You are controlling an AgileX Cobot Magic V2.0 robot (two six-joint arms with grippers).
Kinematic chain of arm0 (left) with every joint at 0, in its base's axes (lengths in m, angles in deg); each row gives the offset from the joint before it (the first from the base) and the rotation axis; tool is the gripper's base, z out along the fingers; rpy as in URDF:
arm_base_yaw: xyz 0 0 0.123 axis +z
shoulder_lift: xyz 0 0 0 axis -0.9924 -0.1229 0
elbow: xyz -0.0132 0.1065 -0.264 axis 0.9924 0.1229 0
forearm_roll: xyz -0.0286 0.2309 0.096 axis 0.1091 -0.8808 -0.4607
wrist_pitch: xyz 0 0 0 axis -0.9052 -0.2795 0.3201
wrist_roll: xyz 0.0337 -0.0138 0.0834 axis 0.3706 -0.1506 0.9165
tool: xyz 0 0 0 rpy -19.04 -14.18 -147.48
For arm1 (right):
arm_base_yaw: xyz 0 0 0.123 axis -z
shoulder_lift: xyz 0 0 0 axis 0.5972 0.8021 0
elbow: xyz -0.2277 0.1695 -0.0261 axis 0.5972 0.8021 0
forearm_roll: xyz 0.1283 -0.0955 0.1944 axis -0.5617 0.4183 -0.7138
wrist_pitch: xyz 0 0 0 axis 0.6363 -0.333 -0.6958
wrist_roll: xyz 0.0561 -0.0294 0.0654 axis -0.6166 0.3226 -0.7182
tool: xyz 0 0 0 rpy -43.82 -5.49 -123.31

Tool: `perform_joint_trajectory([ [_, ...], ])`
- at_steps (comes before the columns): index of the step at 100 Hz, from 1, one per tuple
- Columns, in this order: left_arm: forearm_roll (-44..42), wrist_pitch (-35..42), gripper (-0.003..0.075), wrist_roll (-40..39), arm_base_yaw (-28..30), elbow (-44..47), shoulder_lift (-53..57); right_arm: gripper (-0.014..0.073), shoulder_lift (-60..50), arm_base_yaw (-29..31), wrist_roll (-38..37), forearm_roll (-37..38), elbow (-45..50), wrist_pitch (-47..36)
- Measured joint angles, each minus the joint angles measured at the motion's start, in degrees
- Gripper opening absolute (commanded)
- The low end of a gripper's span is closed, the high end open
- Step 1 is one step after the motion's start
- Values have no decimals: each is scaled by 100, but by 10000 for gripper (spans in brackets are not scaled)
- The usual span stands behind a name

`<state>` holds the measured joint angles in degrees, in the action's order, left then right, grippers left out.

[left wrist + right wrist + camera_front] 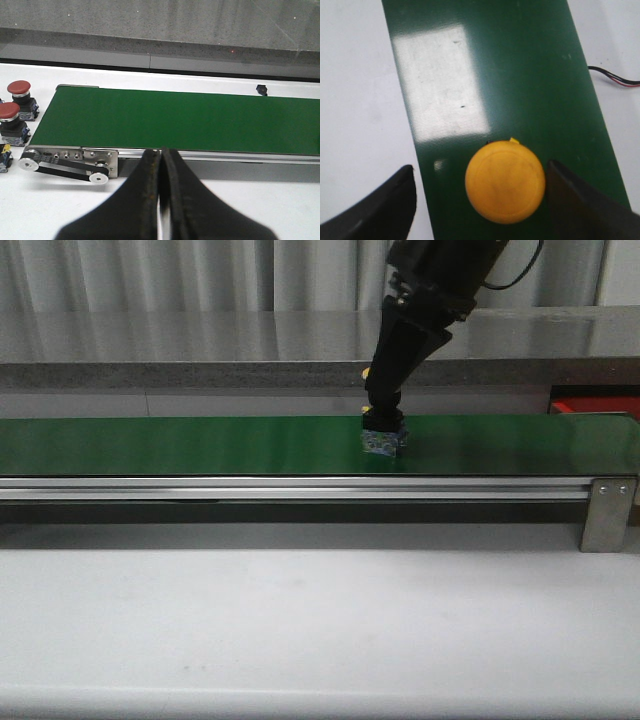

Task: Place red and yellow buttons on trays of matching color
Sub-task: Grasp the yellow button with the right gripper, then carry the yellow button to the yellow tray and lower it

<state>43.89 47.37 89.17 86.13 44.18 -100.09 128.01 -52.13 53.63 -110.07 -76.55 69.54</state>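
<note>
My left tool (160, 200) sits nearest, fingers pressed together on nothing, above the white counter (250, 210). Farther on, my right tool (480, 200) is spread wide around the yellow button (505, 182) standing on the green belt (200, 445). Two red buttons (19, 89) stand off the belt's end. Beyond, the red tray (590, 405) peeks out.

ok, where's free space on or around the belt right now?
The green belt is bare left of the yellow button, which the open right gripper straddles. The white table in front of the rail is bare. Crowded: the belt's roller end, where two red buttons stand near the shut left gripper.
</note>
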Motion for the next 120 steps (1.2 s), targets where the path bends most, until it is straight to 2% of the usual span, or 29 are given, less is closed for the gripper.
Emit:
perform_joint_trajectory([
  [30,0,0,-20,0,0,0,0,516,279,52,0,168,0,-182],
  [37,0,0,-20,0,0,0,0,438,314,126,-21,191,0,-236],
  [50,0,0,-20,0,0,0,0,189,314,329,-85,203,0,-262],
  [59,0,0,-20,0,0,0,0,116,314,449,-109,192,0,-252],
  [99,0,0,-20,0,0,0,0,113,148,627,-241,-28,0,-50],
  [120,0,0,-20,0,0,0,0,113,-398,1155,-685,202,0,57],
])
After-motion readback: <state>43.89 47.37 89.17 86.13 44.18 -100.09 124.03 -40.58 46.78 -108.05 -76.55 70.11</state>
